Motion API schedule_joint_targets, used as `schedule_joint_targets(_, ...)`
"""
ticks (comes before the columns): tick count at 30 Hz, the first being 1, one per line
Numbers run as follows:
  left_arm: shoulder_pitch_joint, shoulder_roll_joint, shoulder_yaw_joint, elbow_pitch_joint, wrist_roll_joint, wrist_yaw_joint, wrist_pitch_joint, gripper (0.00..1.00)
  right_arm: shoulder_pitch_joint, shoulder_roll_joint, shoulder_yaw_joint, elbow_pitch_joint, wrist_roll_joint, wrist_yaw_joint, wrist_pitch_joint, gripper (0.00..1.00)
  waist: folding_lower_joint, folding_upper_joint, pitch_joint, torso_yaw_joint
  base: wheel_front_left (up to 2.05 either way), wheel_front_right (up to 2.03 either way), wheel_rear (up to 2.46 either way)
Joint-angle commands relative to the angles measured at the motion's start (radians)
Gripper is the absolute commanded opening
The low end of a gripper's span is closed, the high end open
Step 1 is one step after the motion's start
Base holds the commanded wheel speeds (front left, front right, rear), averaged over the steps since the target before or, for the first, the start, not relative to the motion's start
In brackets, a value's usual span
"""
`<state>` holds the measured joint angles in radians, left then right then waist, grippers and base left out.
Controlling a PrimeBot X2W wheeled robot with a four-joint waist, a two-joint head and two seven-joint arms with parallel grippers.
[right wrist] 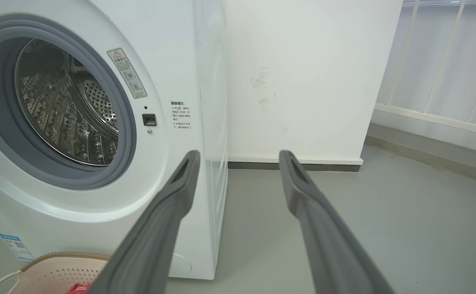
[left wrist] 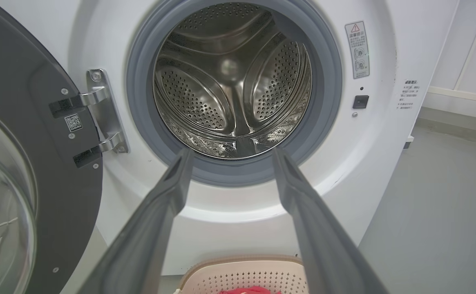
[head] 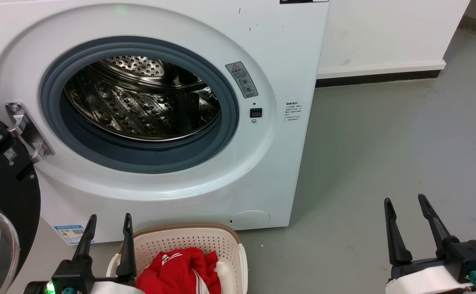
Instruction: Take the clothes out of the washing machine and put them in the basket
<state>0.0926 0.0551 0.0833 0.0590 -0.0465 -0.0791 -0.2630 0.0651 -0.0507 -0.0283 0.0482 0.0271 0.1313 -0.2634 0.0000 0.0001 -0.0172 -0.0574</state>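
Observation:
The white washing machine (head: 278, 53) stands with its black-framed door (head: 5, 179) swung open to the left, and its steel drum (head: 139, 102) holds no fabric that I can see. Red clothes (head: 180, 269), one with white stripes, lie in the cream basket (head: 229, 241) on the floor below the porthole. My left gripper (head: 110, 220) is open at the basket's left rim, holding nothing. Off to the right, my right gripper (head: 403, 201) hangs open over bare floor. The left wrist view looks straight into the drum (left wrist: 231, 81), with the basket (left wrist: 246, 277) below.
A white wall with a dark skirting (head: 376, 75) runs behind the machine on the right. Grey floor (head: 385, 155) spreads to the right of the machine. In the right wrist view a pale railing or panelled wall (right wrist: 438, 81) stands at the far right.

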Motion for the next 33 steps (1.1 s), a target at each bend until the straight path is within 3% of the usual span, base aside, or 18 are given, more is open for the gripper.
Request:
schedule_joint_targets(1,-0.006,-0.002,0.002,-0.003,0.003,-0.003,-0.003,1.0,-0.009,0.001,-0.003,-0.004,0.006,-0.001,-0.002,1.0,0.0,-0.0001,0.001,-0.001,0.0,0.0,0.0)
schedule_joint_targets(4,-0.007,-0.003,-0.001,0.004,-0.008,-0.008,-0.003,1.0,-0.007,0.001,-0.002,-0.005,0.004,-0.001,-0.002,1.0,0.0,-0.0001,0.002,-0.002,0.0,0.0,0.0)
schedule_joint_targets(5,0.0,-0.001,-0.003,0.003,-0.008,-0.006,0.0,0.0,-0.001,0.0,0.0,-0.002,0.0,0.0,0.0,0.0,0.0,-0.0001,0.002,-0.002,0.0,0.0,0.0)
schedule_joint_targets(8,0.008,-0.004,-0.003,0.03,-0.014,-0.006,0.006,0.0,0.01,0.0,0.004,0.021,0.004,0.0,0.001,0.0,0.0001,-0.0001,0.003,-0.002,0.0,0.0,0.0)
schedule_joint_targets(33,-0.061,-0.004,0.008,0.078,-0.499,-0.021,0.122,0.0,-0.05,-0.024,0.007,0.072,0.527,0.0,0.093,0.0,0.0001,-0.0001,0.006,0.01,0.0,0.0,0.0)
